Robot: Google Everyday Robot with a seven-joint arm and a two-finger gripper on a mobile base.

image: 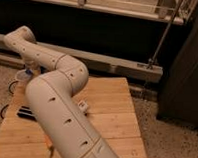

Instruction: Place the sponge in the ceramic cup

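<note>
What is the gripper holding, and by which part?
Seemingly the sponge, in the shut gripper just above the ceramic cup at the left edge of the table; the arm hides where it is gripped.

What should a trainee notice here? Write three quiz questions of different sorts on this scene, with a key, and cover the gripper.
1. True or false: the flat black rectangular bar stands upright on its end.
2. Where is the gripper of the white robot arm? A. at the far left edge of the light wooden table; B. over the table's near right corner; C. beyond the table's right edge.
3. Fill in: the small white object rests in the black bowl, just to the ___ of the arm, as the view shows it.
Key: 1 false, it lies flat on the table; 2 A; 3 right.
</note>
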